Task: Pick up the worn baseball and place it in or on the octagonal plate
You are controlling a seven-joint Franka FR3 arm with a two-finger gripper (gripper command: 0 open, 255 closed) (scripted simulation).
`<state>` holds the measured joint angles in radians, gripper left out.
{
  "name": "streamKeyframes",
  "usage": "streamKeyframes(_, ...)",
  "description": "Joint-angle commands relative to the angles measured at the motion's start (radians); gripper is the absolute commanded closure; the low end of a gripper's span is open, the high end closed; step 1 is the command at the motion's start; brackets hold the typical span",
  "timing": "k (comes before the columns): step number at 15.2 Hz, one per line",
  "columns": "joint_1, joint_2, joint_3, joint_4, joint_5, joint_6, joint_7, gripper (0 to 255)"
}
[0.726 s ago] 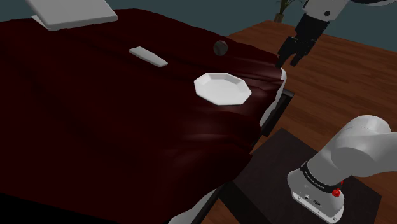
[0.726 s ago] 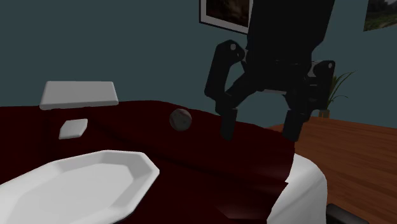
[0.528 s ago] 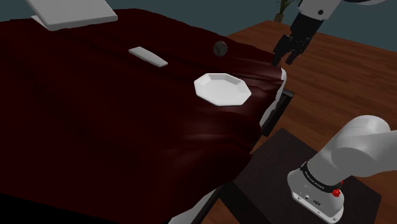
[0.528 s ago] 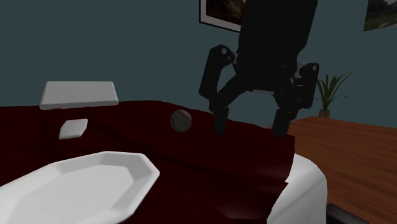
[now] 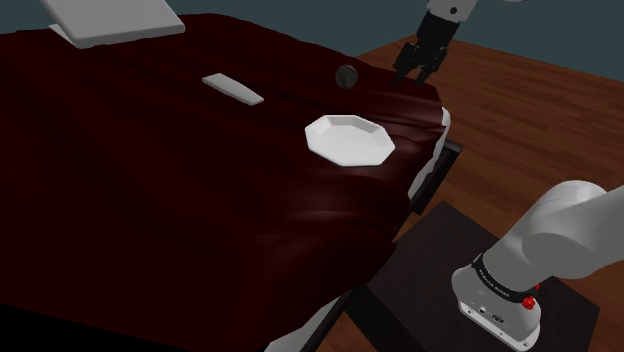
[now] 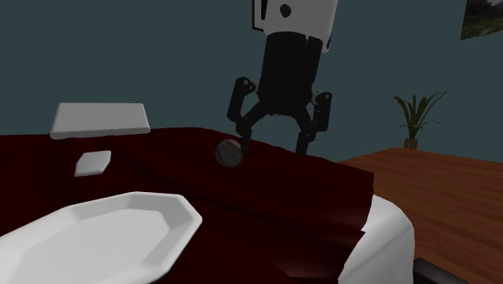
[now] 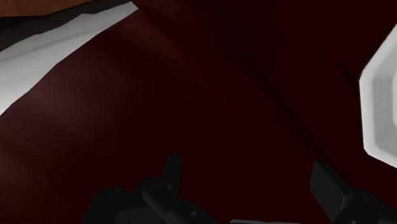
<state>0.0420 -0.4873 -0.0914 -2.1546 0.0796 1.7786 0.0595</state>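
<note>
The worn baseball [image 5: 345, 75], a small grey ball, rests on the dark red bed cover [image 5: 180, 180] near the bed's far edge; in the second exterior view the baseball [image 6: 229, 152] shows reddish seams. The white octagonal plate [image 5: 348, 138] lies on the cover a little nearer than the ball, and it is large at the second exterior view's lower left [image 6: 121, 230]. My black gripper [image 5: 413, 79] hangs open and empty over the bed's edge, to the right of the ball in the shoulder view. Seen from the other side, the gripper [image 6: 272, 145] has one fingertip close to the ball. Past the open gripper [image 7: 248, 175] the plate's rim [image 7: 380, 102] shows.
A white pillow [image 5: 110, 20] lies at the head of the bed, and a small flat white object [image 5: 232, 88] sits on the cover. The white mattress edge [image 5: 440, 150] drops to the wooden floor [image 5: 540, 110]. A potted plant [image 6: 415, 117] stands by the teal wall.
The gripper has travelled toward the shoulder view's left, from over the floor to the bed's edge beside the ball. It stays open. Ball and plate have not moved.
</note>
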Motion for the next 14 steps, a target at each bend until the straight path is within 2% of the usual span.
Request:
streamKeyframes(1, 0.008, 0.084, -0.005, 0.071, 0.01, 0.018, -0.012, 0)
streamKeyframes(7, 0.022, 0.315, -0.021, 0.289, 0.044, 0.042, -0.051, 0)
streamKeyframes(13, 0.023, 0.559, -0.029, 0.57, 0.087, 0.015, -0.085, 0)
streamKeyframes(14, 0.022, 0.565, -0.029, 0.578, 0.088, 0.013, -0.085, 0)
